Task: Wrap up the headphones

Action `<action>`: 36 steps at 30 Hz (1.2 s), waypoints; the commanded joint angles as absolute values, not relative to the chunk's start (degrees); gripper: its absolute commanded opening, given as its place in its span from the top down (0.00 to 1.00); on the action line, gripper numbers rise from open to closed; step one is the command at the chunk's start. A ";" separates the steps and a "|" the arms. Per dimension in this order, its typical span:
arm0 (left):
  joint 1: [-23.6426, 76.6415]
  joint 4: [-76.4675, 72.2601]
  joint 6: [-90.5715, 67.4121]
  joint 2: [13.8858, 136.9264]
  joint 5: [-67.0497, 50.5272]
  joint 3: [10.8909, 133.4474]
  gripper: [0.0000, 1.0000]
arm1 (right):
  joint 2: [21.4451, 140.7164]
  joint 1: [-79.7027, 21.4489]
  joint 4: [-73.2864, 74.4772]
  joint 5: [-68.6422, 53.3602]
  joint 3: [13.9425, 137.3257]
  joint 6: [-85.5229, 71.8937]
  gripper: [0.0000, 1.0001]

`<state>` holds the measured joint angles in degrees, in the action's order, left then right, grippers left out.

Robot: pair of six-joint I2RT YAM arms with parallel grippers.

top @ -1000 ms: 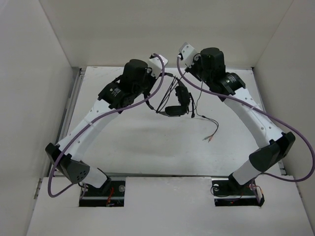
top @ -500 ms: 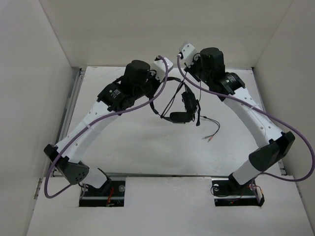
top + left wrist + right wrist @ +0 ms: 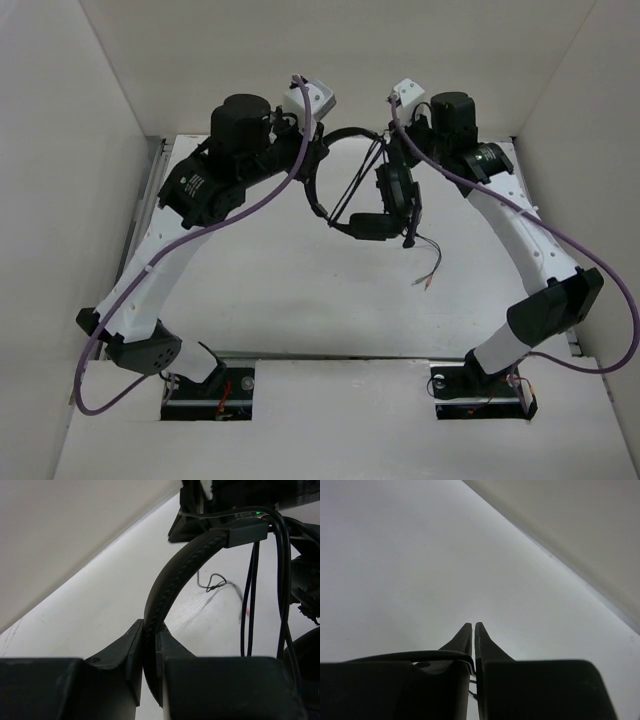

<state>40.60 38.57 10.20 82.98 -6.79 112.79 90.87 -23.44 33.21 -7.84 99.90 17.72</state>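
Top cam: fixed, high behind arm bases (image 3: 205, 382), angled down/fwd; wide, takes in whole table (image 3: 300, 300). L wrist cam: v. close behind L fingers (image 3: 122, 652), low, facing across table to wall (image 3: 70, 525). R wrist cam: likewise, behind R fingers (image 3: 462, 639). Top + L wrist share headphones (image 3: 370, 225).

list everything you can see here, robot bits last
headphones: one, black, held up over the far middle of the table
cable: one, thin black, trailing from the headphones, plug ends lying on the table right of centre
table: one, white, under everything
walls: white, at left, back and right
purple cables: two, one along each arm
left arm: white and black, jaws shut on the headband
right arm: white and black, jaws almost together, thin cable running into the gap
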 commanded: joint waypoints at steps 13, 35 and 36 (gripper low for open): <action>42.41 31.03 -2.02 88.94 -15.82 132.97 0.98 | 89.03 -18.76 11.98 -58.26 92.21 -28.37 0.81; 31.07 20.74 -4.22 93.25 5.18 140.89 0.98 | 86.40 -34.67 -12.03 -68.29 69.79 -46.92 0.74; 30.46 20.39 -4.13 93.34 6.06 140.89 0.98 | 86.40 -34.93 -13.00 -68.55 69.44 -47.63 0.74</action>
<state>31.66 28.10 -2.22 94.56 1.87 137.84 89.56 -34.33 -4.43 -65.49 69.71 -43.72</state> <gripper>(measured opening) 0.087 0.256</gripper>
